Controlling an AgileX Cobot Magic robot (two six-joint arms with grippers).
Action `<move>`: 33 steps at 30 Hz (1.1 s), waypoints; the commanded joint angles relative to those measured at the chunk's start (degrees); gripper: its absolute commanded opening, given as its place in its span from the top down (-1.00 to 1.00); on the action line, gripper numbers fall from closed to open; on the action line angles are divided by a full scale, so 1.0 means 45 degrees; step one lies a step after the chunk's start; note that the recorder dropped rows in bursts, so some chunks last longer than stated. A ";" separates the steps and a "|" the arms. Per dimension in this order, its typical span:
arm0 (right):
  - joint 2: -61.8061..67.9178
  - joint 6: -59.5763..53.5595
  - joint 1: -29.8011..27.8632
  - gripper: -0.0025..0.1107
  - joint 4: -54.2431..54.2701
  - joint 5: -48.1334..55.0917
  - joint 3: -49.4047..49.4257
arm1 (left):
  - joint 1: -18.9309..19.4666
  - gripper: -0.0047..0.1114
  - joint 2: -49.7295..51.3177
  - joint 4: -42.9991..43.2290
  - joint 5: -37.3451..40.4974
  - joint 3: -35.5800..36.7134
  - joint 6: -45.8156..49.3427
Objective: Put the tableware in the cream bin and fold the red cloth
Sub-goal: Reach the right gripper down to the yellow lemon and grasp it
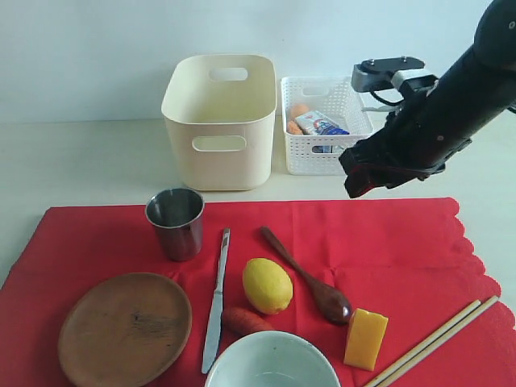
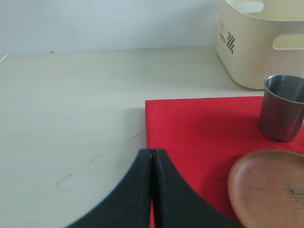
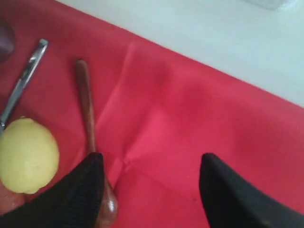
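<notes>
The red cloth (image 1: 387, 242) covers the table front. On it lie the steel cup (image 1: 176, 222), wooden plate (image 1: 125, 329), knife (image 1: 216, 302), dark spoon (image 1: 306, 276), pale bowl (image 1: 272, 361) and chopsticks (image 1: 431, 343). Behind them stands the cream bin (image 1: 218, 121). My right gripper (image 1: 360, 179) hangs open above the cloth's far edge. In its wrist view the right gripper (image 3: 152, 159) holds nothing, with the spoon (image 3: 85, 104) beside one finger. My left gripper (image 2: 152, 151) is shut and empty in front of the cloth, away from the cup (image 2: 282, 107) and plate (image 2: 268, 190).
A lemon (image 1: 267, 285), carrot (image 1: 244, 321) and cheese wedge (image 1: 366, 339) lie among the tableware. A white lattice basket (image 1: 298, 153) with a carton and other food stands right of the bin. Bare pale table lies left of the cloth (image 2: 71, 118).
</notes>
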 commanded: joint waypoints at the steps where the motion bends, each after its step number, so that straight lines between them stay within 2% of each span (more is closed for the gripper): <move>1: -0.0123 -0.1707 -0.0048 -0.04 0.1879 -0.0239 0.0330 | 0.0002 0.92 -0.0076 -0.0128 -0.0103 0.0028 0.0006; 8: 0.0036 -0.4088 0.0109 -0.04 0.4142 -0.0185 0.0624 | 0.0002 0.92 -0.0076 -0.0128 -0.0103 0.0028 0.0006; 12: 0.0475 -0.5623 0.0979 -0.04 0.4180 -0.0208 0.0624 | 0.0002 0.92 -0.0076 -0.0128 -0.0103 0.0028 0.0006; 19: 0.1224 -0.6433 0.2544 -0.04 0.4120 -0.0133 0.0624 | 0.0002 0.92 -0.0076 -0.0128 -0.0103 0.0028 0.0006; 23: 0.1533 -0.6230 0.3055 -0.04 0.3804 -0.0194 0.0624 | 0.0002 0.92 -0.0076 -0.0128 -0.0103 0.0028 0.0006; 33: 0.1712 -0.2430 0.4032 -0.04 0.1184 -0.1457 0.0624 | 0.0002 0.92 -0.0076 -0.0128 -0.0103 0.0028 0.0006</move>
